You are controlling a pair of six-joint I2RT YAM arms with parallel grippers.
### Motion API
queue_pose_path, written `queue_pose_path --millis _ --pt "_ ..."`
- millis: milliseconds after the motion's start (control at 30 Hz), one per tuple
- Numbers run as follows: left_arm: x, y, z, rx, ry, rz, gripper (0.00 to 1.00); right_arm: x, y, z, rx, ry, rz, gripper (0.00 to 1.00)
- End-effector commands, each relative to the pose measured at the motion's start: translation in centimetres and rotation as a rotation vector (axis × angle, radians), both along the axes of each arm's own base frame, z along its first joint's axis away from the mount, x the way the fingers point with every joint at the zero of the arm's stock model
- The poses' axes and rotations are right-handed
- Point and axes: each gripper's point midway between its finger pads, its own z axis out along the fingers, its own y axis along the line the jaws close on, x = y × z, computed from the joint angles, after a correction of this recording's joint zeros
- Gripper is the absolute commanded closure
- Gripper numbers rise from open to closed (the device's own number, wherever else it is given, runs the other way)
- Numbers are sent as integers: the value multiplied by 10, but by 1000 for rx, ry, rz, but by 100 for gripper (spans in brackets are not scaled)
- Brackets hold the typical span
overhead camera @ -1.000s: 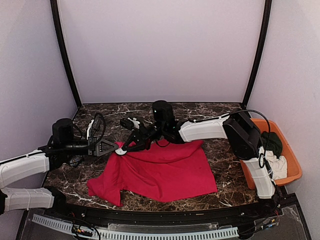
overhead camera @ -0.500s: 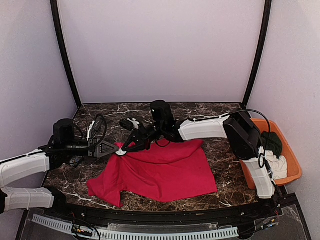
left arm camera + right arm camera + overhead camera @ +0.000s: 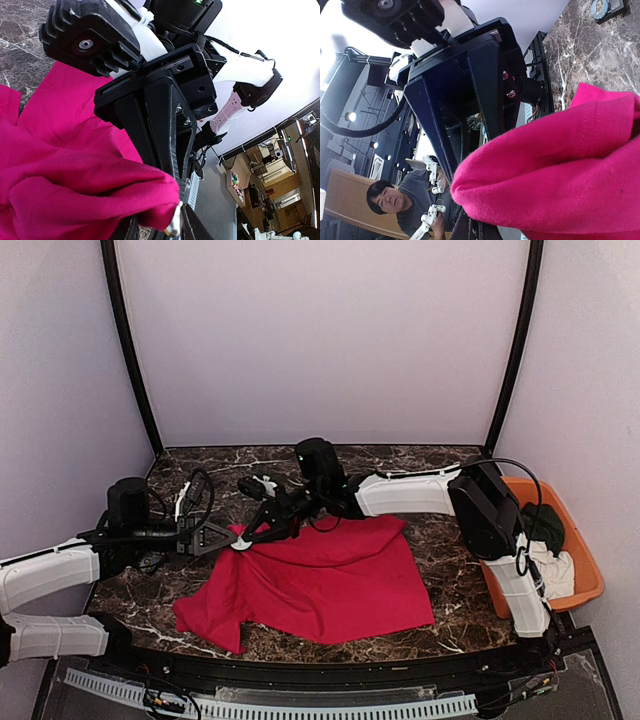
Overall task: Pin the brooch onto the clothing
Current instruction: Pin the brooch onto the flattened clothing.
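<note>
Pinching the far-left corner of the red T-shirt (image 3: 320, 585) in the right jaws, fully closed, likely to hold a fold of free fabric ready for the pin. Gripping a small white-and-metal piece, probably the brooch (image 3: 240, 542), in the left jaws, set narrow, right against that fold. Not pinned yet, by the look of it. Rest of shirt flat on surface (image 3: 445, 540), front-centre.

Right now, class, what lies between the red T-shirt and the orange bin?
In the top view, bare marble tabletop separates the red T-shirt from the orange bin; the right arm stands just before the bin.
</note>
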Motion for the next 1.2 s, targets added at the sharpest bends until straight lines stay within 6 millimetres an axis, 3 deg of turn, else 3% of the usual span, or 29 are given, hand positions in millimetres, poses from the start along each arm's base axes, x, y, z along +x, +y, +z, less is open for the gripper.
queue_pose_path --millis 0,1167 --pt "-1 0 4 1 -13 -16 73 -2 7 -6 12 -24 7 100" --pt "0 0 -6 52 -13 -30 73 -3 12 -12 -34 -31 9 100"
